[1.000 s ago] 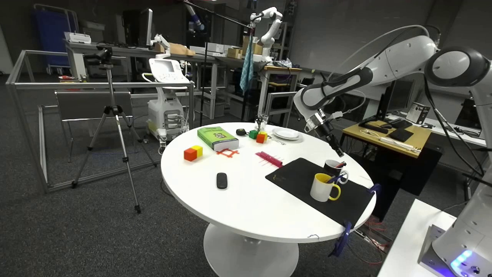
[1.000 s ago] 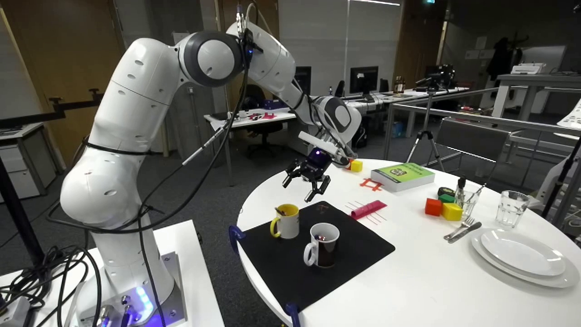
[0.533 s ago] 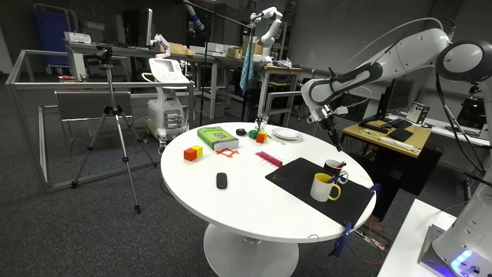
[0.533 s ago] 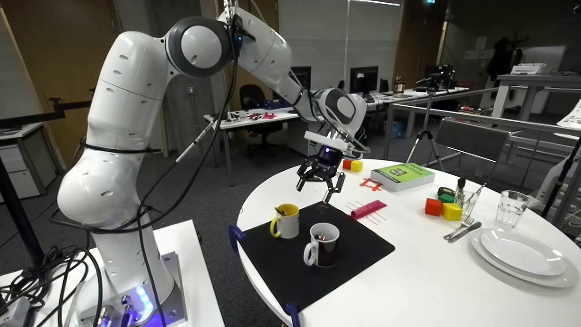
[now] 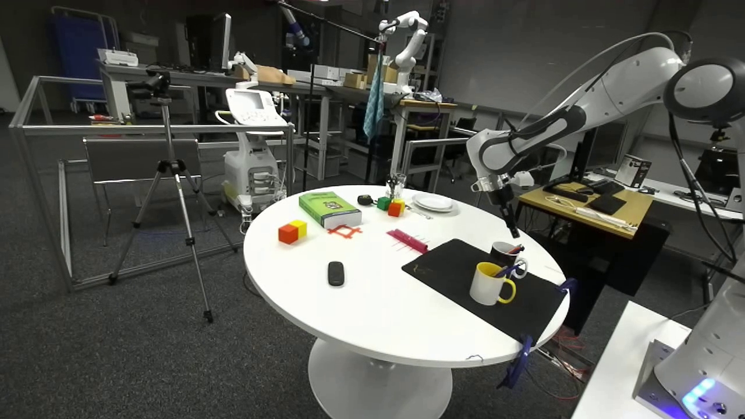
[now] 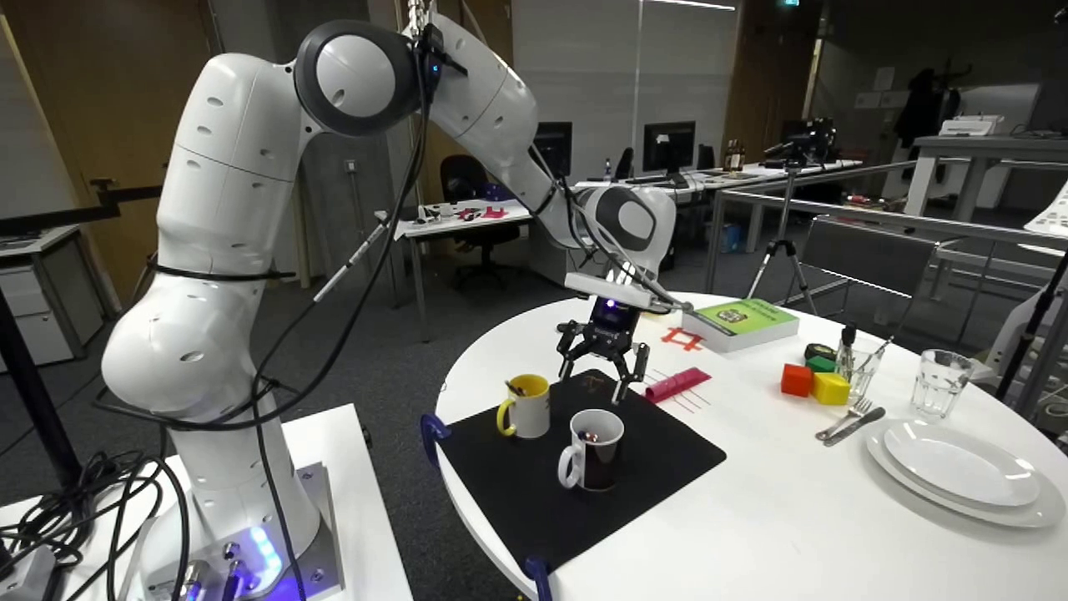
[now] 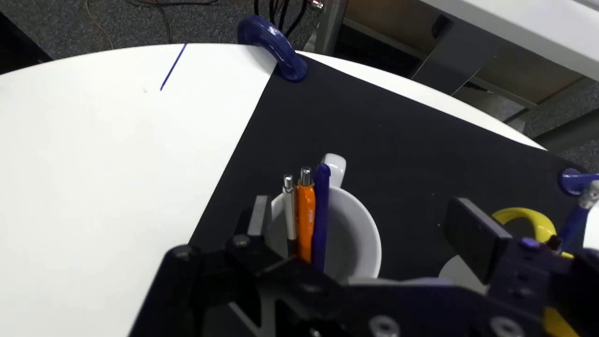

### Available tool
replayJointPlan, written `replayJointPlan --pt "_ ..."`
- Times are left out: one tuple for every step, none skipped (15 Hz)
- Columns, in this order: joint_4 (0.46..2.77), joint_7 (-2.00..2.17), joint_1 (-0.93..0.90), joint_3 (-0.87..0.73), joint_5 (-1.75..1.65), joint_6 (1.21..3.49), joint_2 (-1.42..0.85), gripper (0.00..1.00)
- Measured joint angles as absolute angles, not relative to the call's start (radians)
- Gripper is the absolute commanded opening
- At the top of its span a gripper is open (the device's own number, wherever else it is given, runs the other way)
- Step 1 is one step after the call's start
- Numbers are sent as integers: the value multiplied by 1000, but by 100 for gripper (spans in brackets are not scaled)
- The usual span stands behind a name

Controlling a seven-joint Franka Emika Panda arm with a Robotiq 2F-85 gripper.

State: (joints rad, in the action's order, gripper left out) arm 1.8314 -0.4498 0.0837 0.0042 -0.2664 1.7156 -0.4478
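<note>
While hanging above the mat (image 6: 517, 501) on a single arm (image 6: 221, 167), carries the gripper (image 6: 591, 388) spread wide, pinching nothing. Points steeply down above the dark mug (image 6: 602, 461), seemingly without contact in both exterior views. Looks into that mug from the wrist, onto three pens (image 7: 306, 220), grey, orange and blue, standing close together side by side, tilted with tops toward the white handle (image 7: 337, 167).

Judged on space alone, hinges on the way from fingers (image 7: 259, 217) to pens: downward, and inside the gap as seen from the wrist, yet off-centre, much nearer the finger at picture left than the finger at picture right. With long axes running up and down that view, cross the line from fingertip to fingertip at roughly a right angle. Hard to gauge the height left between fingertips and pen tops.

Also on the mat, near the dark mug but apart from it: the white mug (image 6: 529, 417), with a yellow handle (image 7: 520, 213) and another pen (image 7: 575, 219) inside. Partly hidden by the finger at picture right in the wrist view, so impossible to say from there just how close. At the edge of the table (image 6: 768, 501), pinning the mat: two blue clamps (image 7: 281, 49). Well apart from the gripper: the book (image 6: 738, 324) and the plates (image 6: 959, 467), with the pink strip (image 6: 677, 384) nearer, just beside the mat.
</note>
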Motion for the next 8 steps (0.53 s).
replayJointPlan --pt "1838 -456 87 1 -266 1716 -446 100" --pt "1842 -459 92 1 -266 1716 -444 100" --pt "1844 -460 93 1 -266 1716 -441 100" --pt "1845 -460 93 1 -266 1716 -441 100" --pt "1844 -460 92 2 -266 1716 -444 100" --pt "1844 -460 90 3 -266 1716 -447 100" --pt "1843 -460 89 5 -266 1716 -452 100" --pt "1841 -460 88 7 -266 1717 -459 100"
